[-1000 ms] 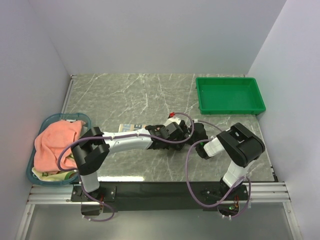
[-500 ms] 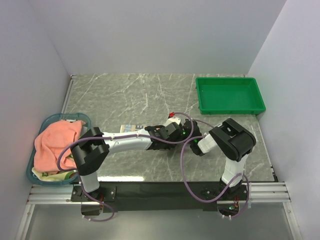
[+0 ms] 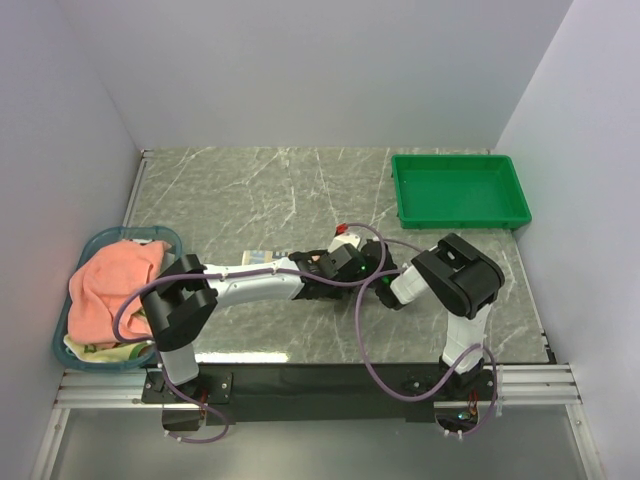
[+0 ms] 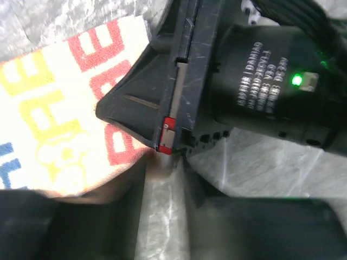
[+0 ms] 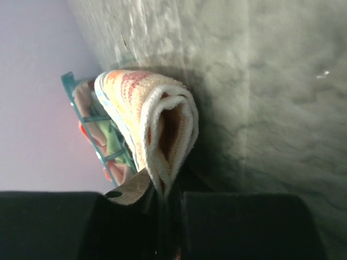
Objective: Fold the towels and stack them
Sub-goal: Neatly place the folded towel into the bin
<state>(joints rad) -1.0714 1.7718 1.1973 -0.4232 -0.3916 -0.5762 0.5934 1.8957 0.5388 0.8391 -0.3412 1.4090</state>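
Observation:
A cream towel point(image 4: 49, 108) with red, yellow and blue letters lies folded on the marble at the table's centre; only a strip of it point(image 3: 262, 256) shows behind the left arm from above. In the right wrist view its doubled edge point(image 5: 162, 124) is pinched between the jaws of my right gripper point(image 5: 165, 216), which is shut on it. My left gripper point(image 4: 162, 216) sits just beside the towel, open, with bare marble between its fingers. From above, the two grippers meet, left point(image 3: 345, 268) and right point(image 3: 378, 290). A salmon-pink towel point(image 3: 110, 285) lies heaped over a pale yellow one point(image 3: 95, 348).
The blue basket point(image 3: 140, 236) holding the heaped towels stands at the left edge of the table. A green plastic tray point(image 3: 460, 190) sits at the back right. White walls close in the table on three sides.
My right arm has swung left to the towel and its jaws have closed on the folded edge. My left gripper, shut before, has opened.

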